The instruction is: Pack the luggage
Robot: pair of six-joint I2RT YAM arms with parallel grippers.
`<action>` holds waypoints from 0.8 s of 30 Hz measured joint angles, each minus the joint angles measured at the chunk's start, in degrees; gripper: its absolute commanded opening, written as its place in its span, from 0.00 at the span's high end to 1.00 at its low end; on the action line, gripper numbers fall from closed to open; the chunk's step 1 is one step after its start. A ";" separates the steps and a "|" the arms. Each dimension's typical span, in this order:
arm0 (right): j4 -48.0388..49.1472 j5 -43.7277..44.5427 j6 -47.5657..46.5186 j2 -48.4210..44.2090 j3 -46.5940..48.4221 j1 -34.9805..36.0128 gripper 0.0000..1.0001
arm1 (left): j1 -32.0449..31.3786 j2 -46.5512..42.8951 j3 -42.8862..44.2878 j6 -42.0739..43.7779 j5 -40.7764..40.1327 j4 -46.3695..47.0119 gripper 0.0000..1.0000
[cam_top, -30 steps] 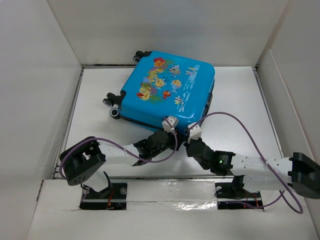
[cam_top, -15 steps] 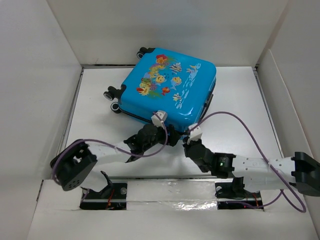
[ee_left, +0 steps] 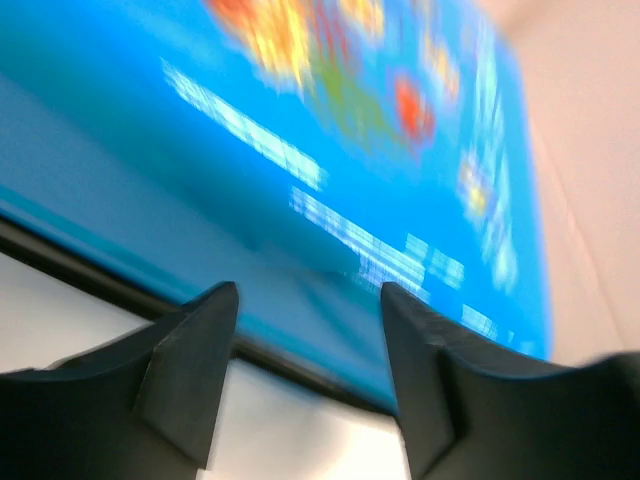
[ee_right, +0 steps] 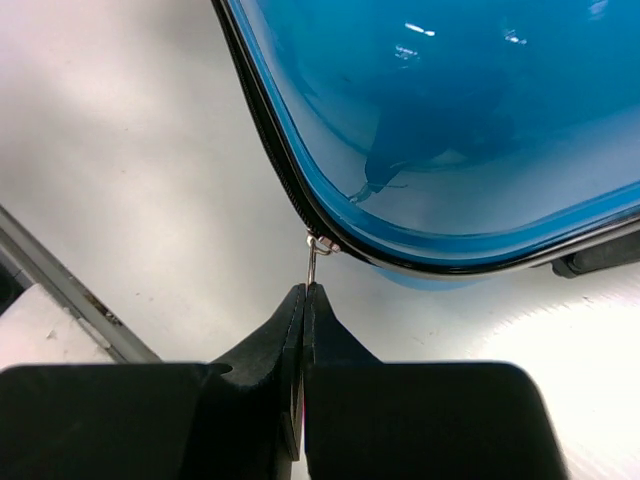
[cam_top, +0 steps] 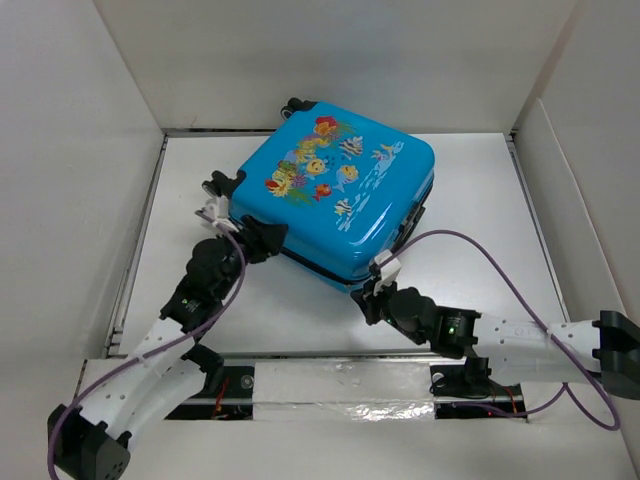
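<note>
Nearest the bases, the right pincer [ee_right: 303,298] is pinched tight on the thin metal zipper pull [ee_right: 313,258] at the luggage's [cam_top: 340,195] near corner. Further out, the left pincer [ee_left: 308,300] stands partly apart and empty at the case's left corner by the wheels [cam_top: 222,185]; we cannot tell whether it touches. The luggage lies flat, printed side up, toward the counter's [cam_top: 470,200] far side.

Risks, in our judgement: the pull could slip from the tips if drawn askew, or the unbraced case could slide and turn with the tug.

Left end effector [ee_left: 305,300] jaws apart; right end effector [ee_right: 303,290] pinched closed, arm low.
</note>
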 measured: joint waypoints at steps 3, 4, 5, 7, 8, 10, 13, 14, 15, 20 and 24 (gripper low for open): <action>0.59 -1.55 -0.02 0.39 -0.04 -0.20 1.00 | 4.70 -1.77 4.57 -2.80 -4.74 -2.43 0.20; 1.03 -1.81 -0.02 0.55 -0.13 -0.22 1.00 | 7.04 -1.18 6.91 -3.48 -5.88 -3.15 0.18; 1.53 -2.12 -0.04 0.74 -0.31 -0.26 1.00 | 9.53 0.09 9.31 -3.87 -6.75 -3.72 0.16; 2.29 -2.58 -0.07 1.16 -0.63 -0.39 1.00 | 16.94 3.74 14.91 -4.68 -6.43 -4.07 0.15; 2.75 -2.73 -0.15 1.31 -0.79 -0.48 1.00 | 20.92 6.23 17.35 -4.92 -5.20 -3.98 0.15; 3.08 -2.97 -0.24 1.44 -0.90 -0.57 1.00 | 27.91 11.15 21.29 -5.57 -2.38 -3.54 0.16; 4.35 -3.45 -0.24 1.38 -1.64 -0.81 1.00 | 34.32 19.82 25.24 -5.90 1.77 -3.43 0.16; 4.76 -3.69 -0.22 1.31 -1.92 -0.96 1.00 | 35.71 22.86 25.90 -5.90 3.30 -3.61 0.16; 5.11 -3.87 -0.22 1.29 -2.12 -1.03 1.00 | 36.68 25.62 26.38 -5.90 4.76 -4.07 0.17; 6.36 -4.24 -0.22 1.25 -2.78 -1.09 1.00 | 37.97 34.27 27.06 -5.97 10.62 -6.25 0.17; 6.60 -4.70 -0.22 1.49 -2.80 -1.29 1.00 | 37.94 35.98 27.30 -6.82 13.68 -5.38 0.18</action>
